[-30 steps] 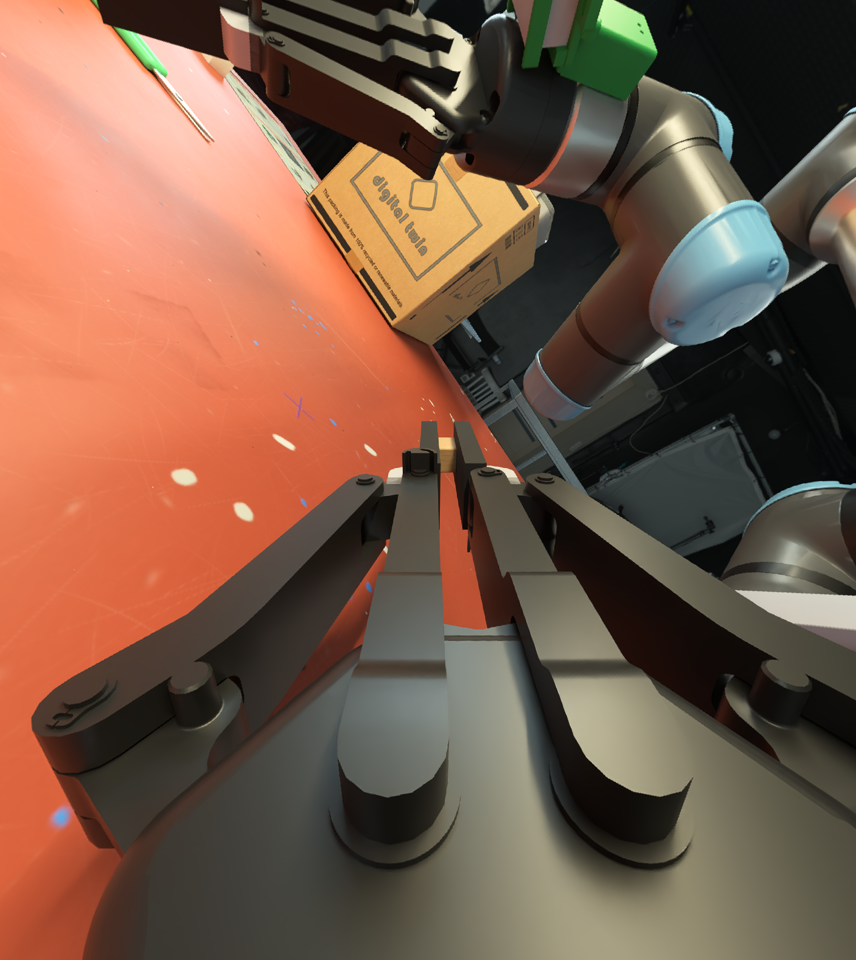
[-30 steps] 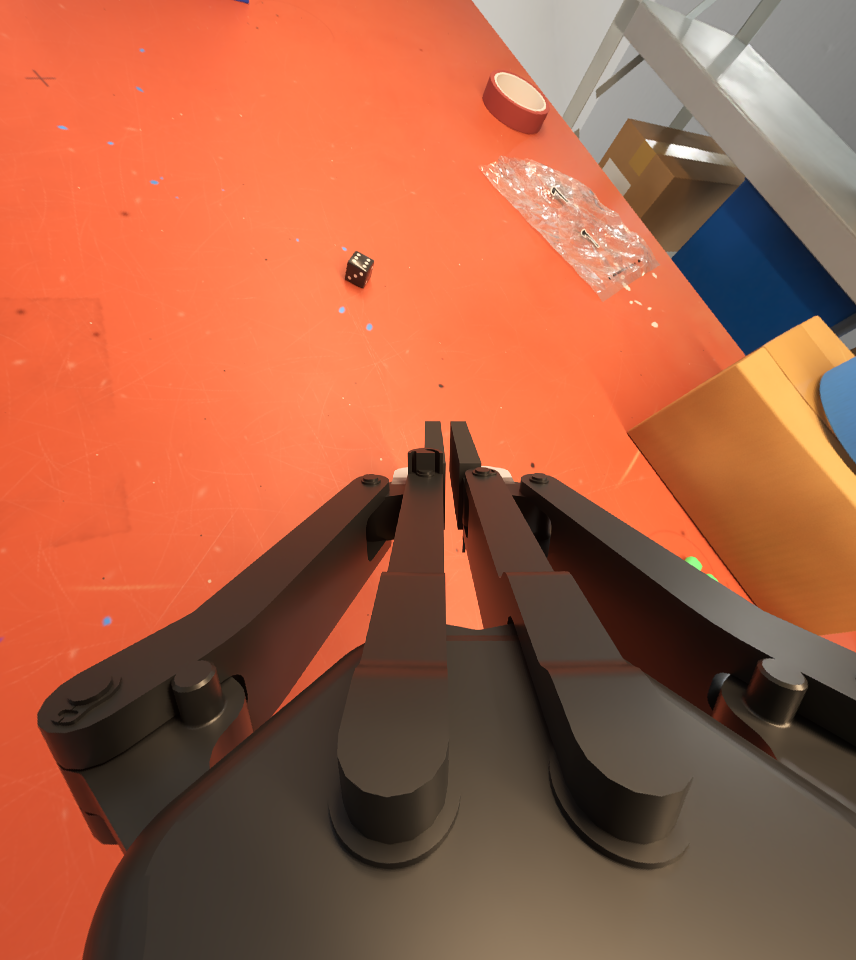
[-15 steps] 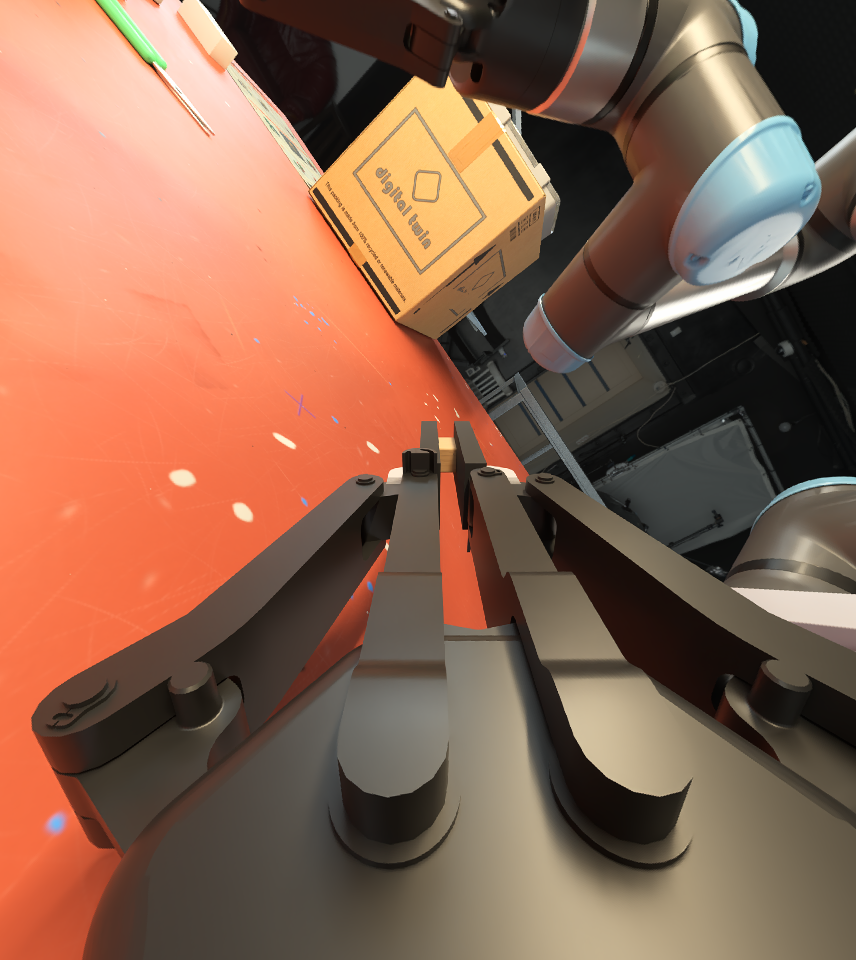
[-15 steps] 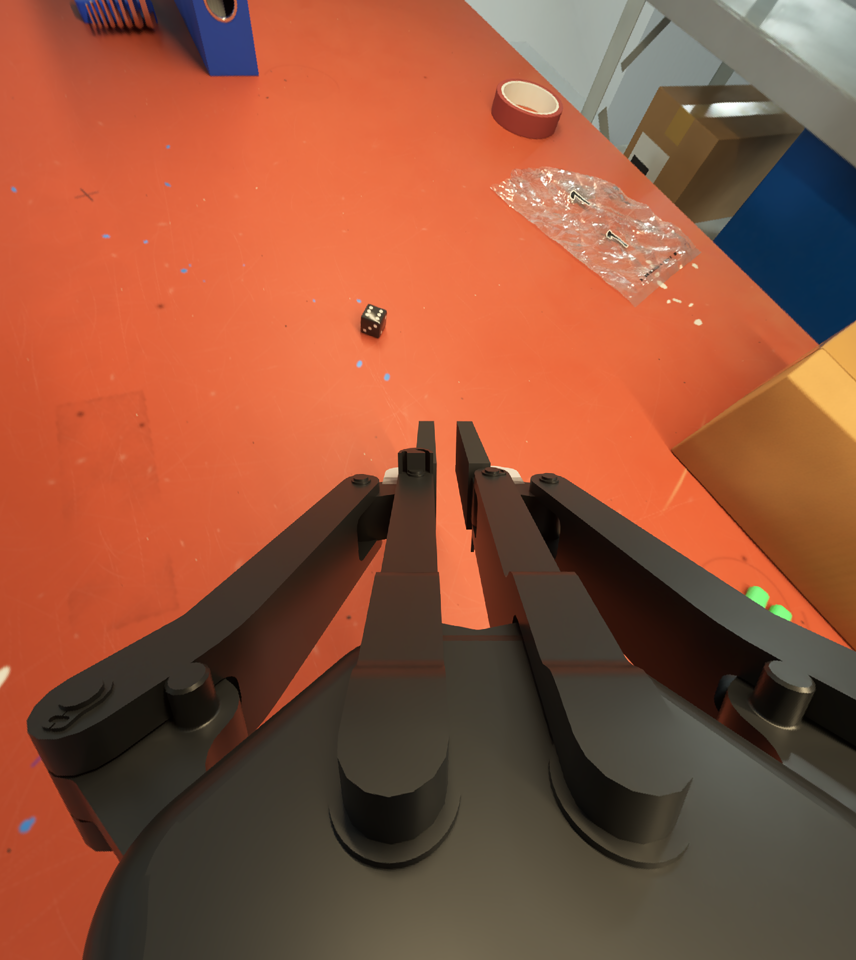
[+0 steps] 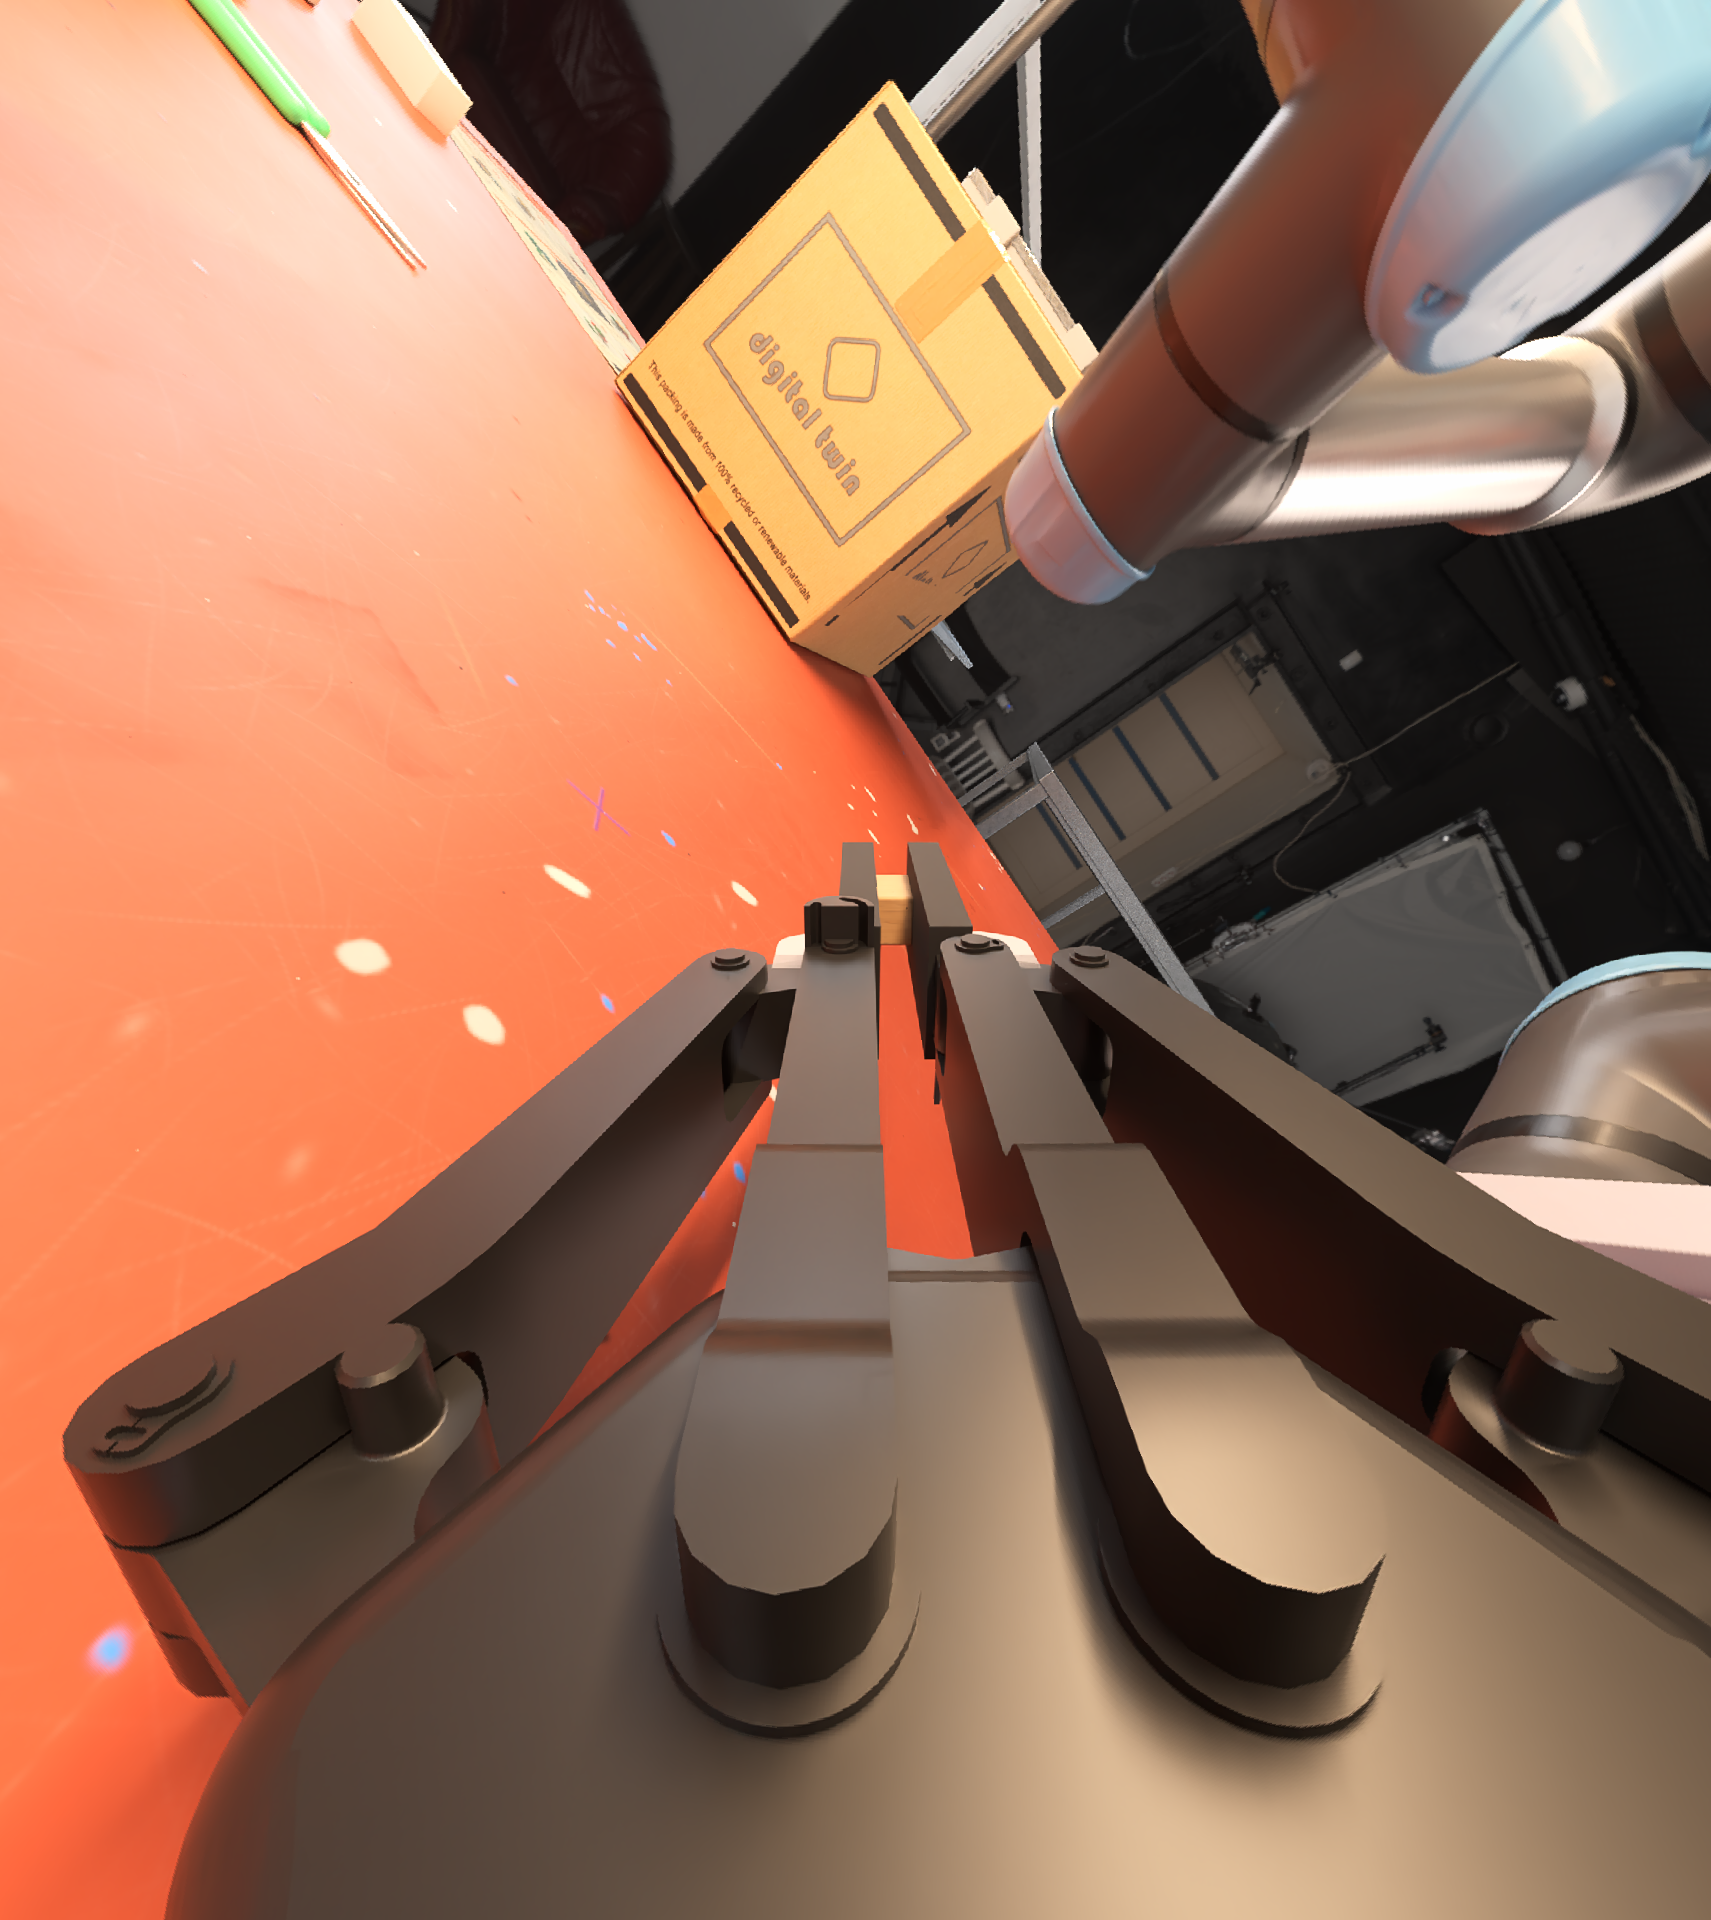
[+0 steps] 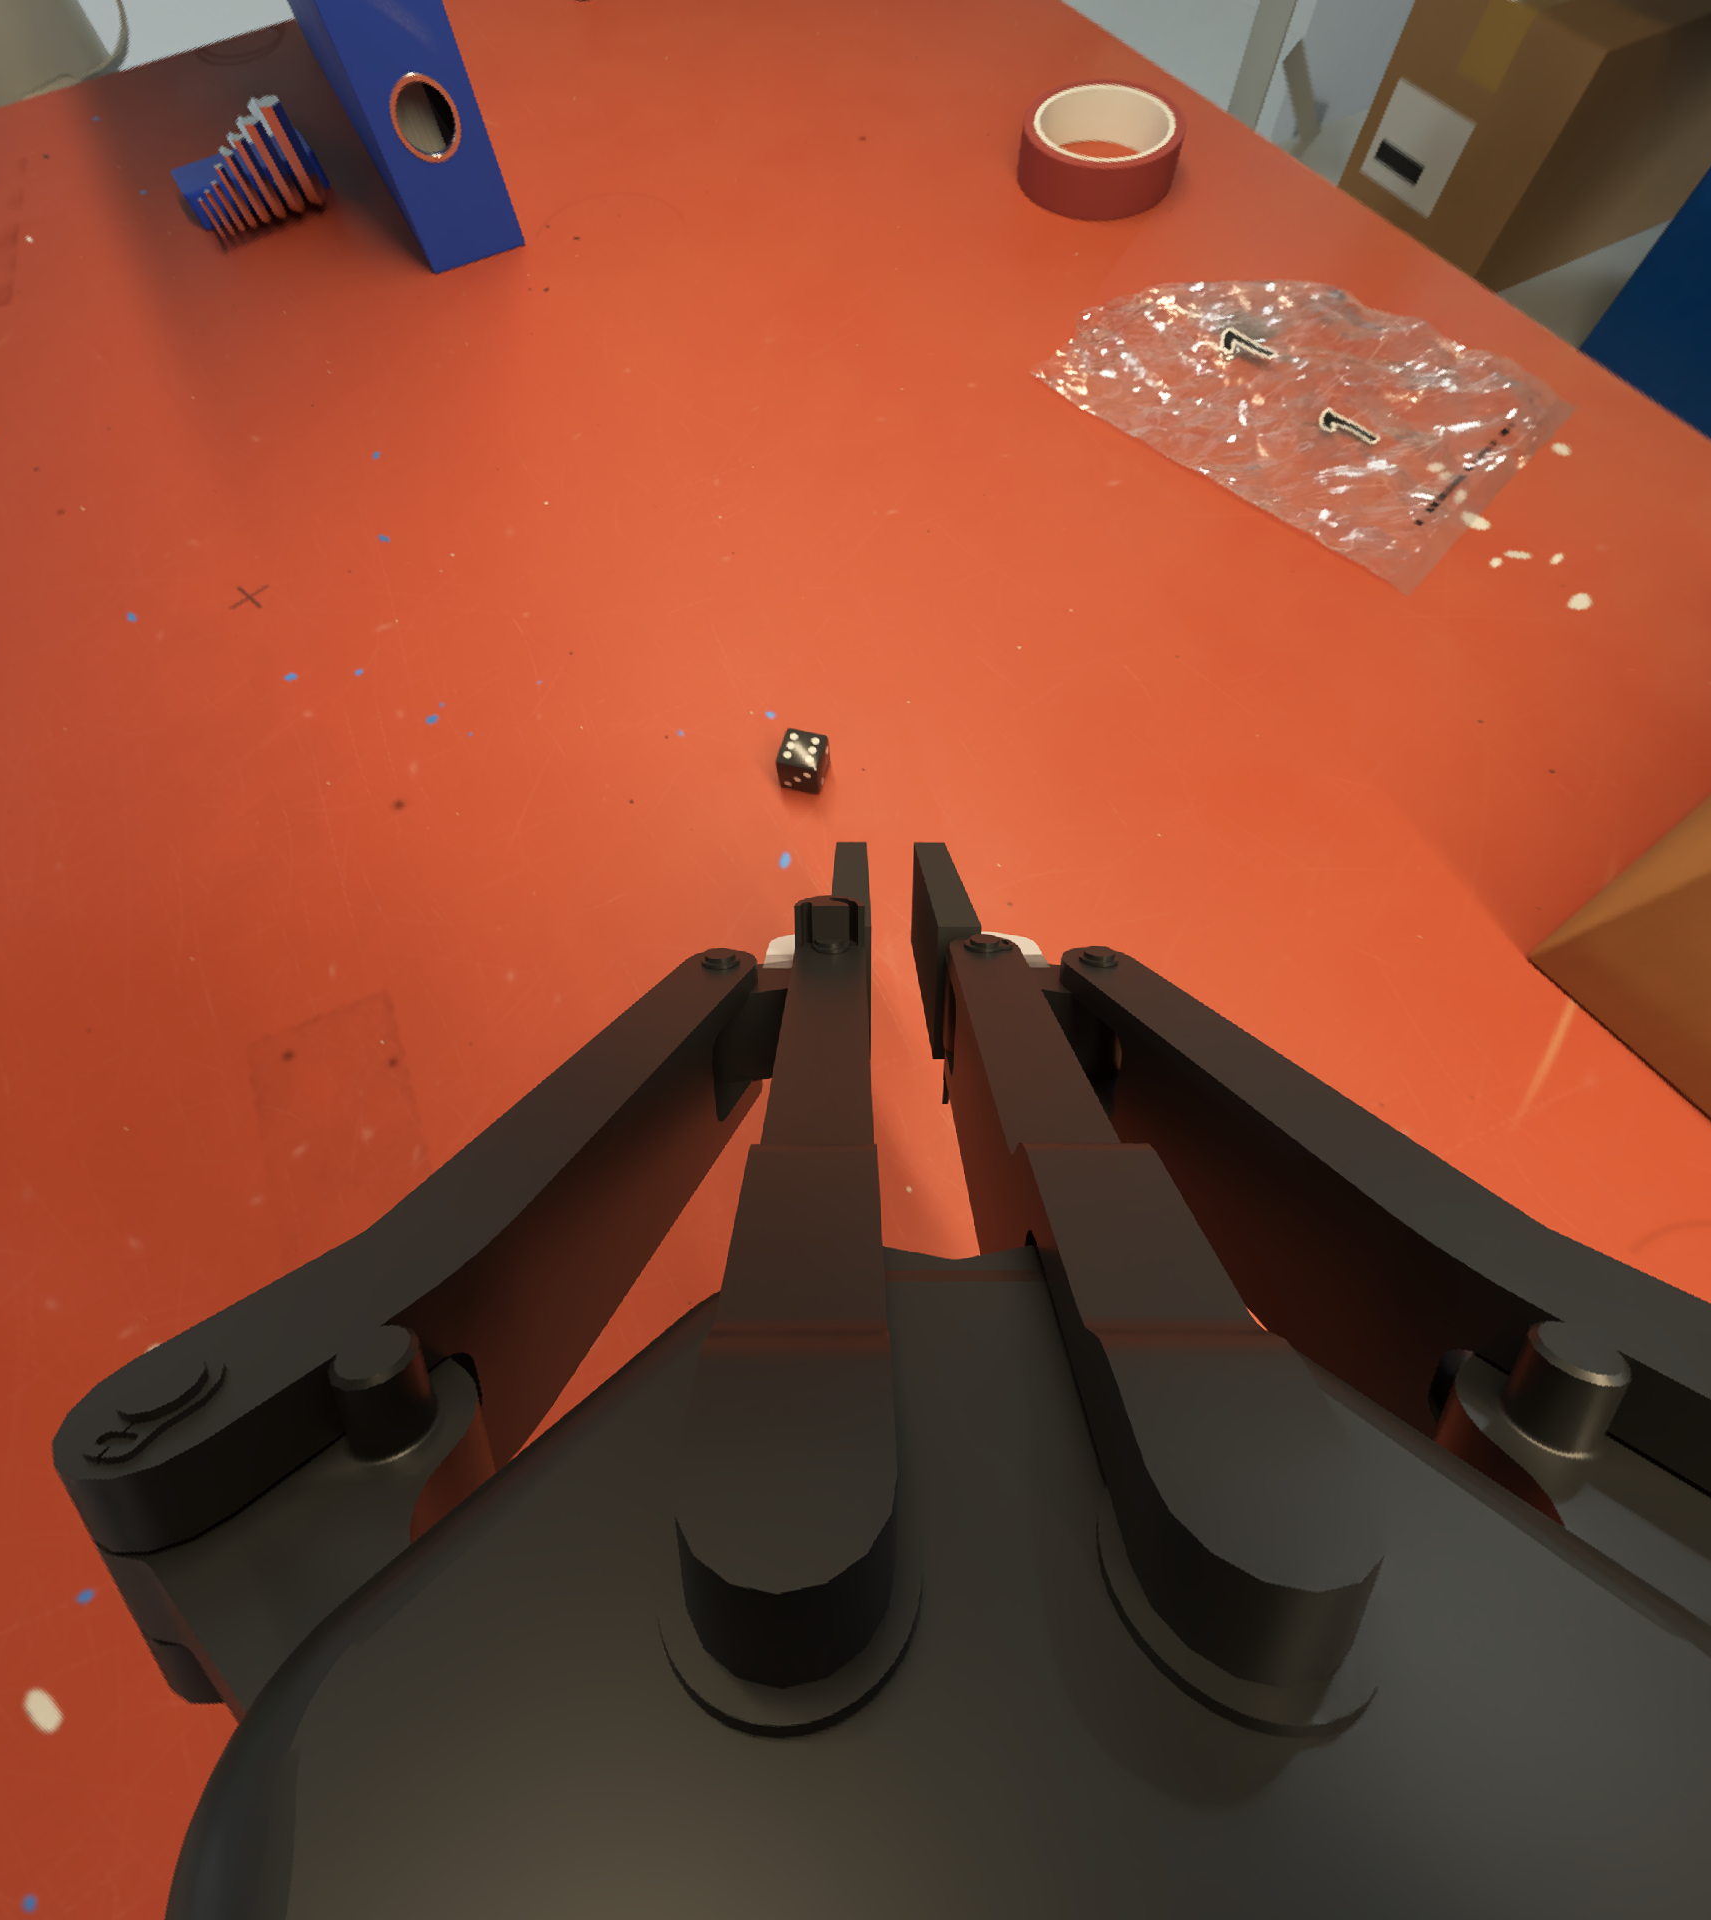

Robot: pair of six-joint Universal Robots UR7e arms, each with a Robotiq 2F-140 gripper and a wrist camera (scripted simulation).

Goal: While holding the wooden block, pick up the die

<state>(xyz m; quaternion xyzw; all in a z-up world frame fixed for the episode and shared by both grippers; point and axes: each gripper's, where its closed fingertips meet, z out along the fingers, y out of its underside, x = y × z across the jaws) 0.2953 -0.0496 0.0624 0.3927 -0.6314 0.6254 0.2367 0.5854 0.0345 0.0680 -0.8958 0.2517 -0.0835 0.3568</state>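
The left gripper (image 5: 890,902) is closed on the small wooden block (image 5: 892,906), which sits pinched between its fingertips above the orange table (image 5: 207,623). The right gripper (image 6: 890,883) holds nothing; its fingers stand only a narrow gap apart, about as wide as the die. The black die (image 6: 802,760) lies on the table just ahead of those fingertips and slightly toward the left finger. It looks light, hard and smooth, so it could skid or pop out of a skewed pinch. Two opposite flat faces, gripped squarely and low, seem the safest hold.
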